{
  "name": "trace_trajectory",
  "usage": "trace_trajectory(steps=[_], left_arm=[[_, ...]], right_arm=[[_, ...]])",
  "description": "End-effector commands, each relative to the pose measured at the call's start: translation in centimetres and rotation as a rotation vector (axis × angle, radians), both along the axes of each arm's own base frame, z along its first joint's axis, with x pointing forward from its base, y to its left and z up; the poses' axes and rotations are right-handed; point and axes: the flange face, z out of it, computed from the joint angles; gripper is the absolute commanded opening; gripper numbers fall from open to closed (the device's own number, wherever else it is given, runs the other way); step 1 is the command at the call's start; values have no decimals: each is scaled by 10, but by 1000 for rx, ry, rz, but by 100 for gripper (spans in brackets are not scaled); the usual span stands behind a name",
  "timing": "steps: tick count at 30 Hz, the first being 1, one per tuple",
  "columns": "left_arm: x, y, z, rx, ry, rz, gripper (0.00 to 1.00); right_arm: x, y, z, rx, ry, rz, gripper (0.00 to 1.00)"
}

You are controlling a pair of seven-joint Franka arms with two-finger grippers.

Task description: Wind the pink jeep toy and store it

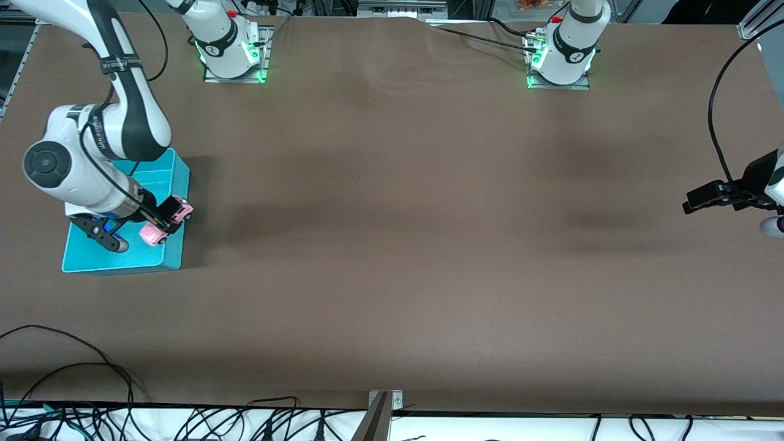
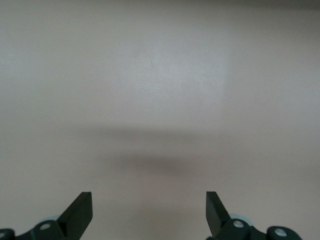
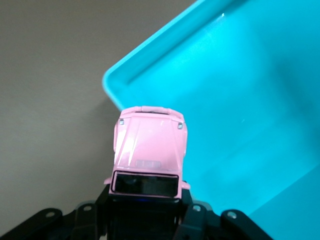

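We see the right gripper closed on the pink jeep toy, held in the air over the turquoise bin at the right arm's end of the table. In the right wrist view, the pink jeep toy is clamped around its middle between the fingers, and its pink hood points away from the wrist, above the bin's rim near one corner. The second small pink shape at the gripper in the front view is the jeep's other end. The left gripper waits at the left arm's end of the table, over bare tabletop, with its fingers spread apart and nothing between them.
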Motion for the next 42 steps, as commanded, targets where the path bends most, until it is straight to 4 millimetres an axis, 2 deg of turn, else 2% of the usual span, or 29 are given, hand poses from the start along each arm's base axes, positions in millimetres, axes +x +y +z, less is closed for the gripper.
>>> trace_trajectory(steps=[1,3,10,13,17,23,29,32,42], left_arm=[[-9,-1,3,-23,2,-10,100],[-8,-1,2,-23,4,-10,100],[-9,-1,3,-24,2,-10,100],[-8,-1,2,-23,4,-10,100],[-8,0,1,-23,5,-10,100],[-8,-1,1,-25,5,-9,100],[-8,0,1,-23,5,-8,100],[-8,0,1,-23,5,-8,100],[-8,0,1,-23,5,-8,100]], right_arm=[[-5,-40,4,-15,33,142,0],[-8,-55,3,-14,48,171,0],[-19,-66,-4,3,134,289,0],[-21,-84,-8,8,138,330,0],[-22,-94,-16,6,115,353,0],[-27,-118,-35,-21,86,369,0],[-33,-134,-59,-24,84,352,0],[-39,-152,-73,-34,82,337,0],[-55,-173,-106,-15,119,300,0]])
